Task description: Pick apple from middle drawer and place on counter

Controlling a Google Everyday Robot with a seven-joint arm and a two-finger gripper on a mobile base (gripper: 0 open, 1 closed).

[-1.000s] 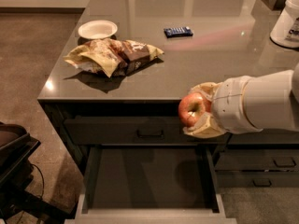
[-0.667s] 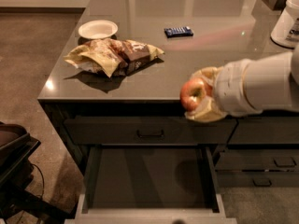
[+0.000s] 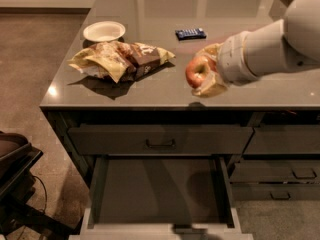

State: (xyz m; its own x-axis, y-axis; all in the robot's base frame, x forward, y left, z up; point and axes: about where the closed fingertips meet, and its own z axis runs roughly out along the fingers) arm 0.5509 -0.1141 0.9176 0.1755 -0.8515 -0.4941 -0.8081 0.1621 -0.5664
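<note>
My gripper (image 3: 202,73) is shut on the apple (image 3: 196,70), a red one with yellowish patches. It holds the apple above the front part of the glossy grey-brown counter (image 3: 150,91), right of the snack bags. My white arm (image 3: 270,44) reaches in from the right. Below, the middle drawer (image 3: 155,191) stands pulled out, its flat dark interior bare.
Crumpled snack bags (image 3: 120,59) lie on the counter's left. A white bowl (image 3: 103,31) sits behind them, and a small dark blue packet (image 3: 190,33) lies further back. The shut top drawer front (image 3: 160,140) has a black handle. A dark object (image 3: 15,159) stands on the floor at left.
My gripper has lifted the apple up and back, from in front of the counter edge to above the counter surface.
</note>
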